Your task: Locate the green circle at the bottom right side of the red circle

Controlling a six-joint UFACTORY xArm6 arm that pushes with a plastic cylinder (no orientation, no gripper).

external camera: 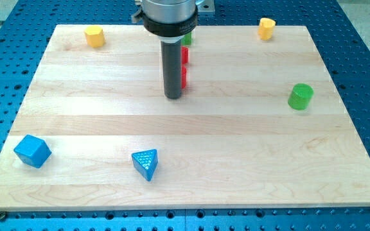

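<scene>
Wood desk [191, 141] w/ 1 rod arm, blocks scattered.
No fingers on this rig, so no spread/pinch state to tell; just a dark rod, my tip [173, 97] resting on the desk a bit above centre. Red blocks [184, 67] peek out from behind the rod's right side at 12-1 o'clock, mostly hidden, shape can't tell. Green bit [187, 38] peeks at 12 behind the rod, shape unclear. Green circle [300, 96] lies well apart from the tip at 3 o'clock, near the desk's right edge. Yellow block [94, 36] at 10, 2nd yellow block [266, 28] at 1-2. Blue cube [32, 151] at 8 near left edge; blue triangle [146, 163] at 6-7.
</scene>
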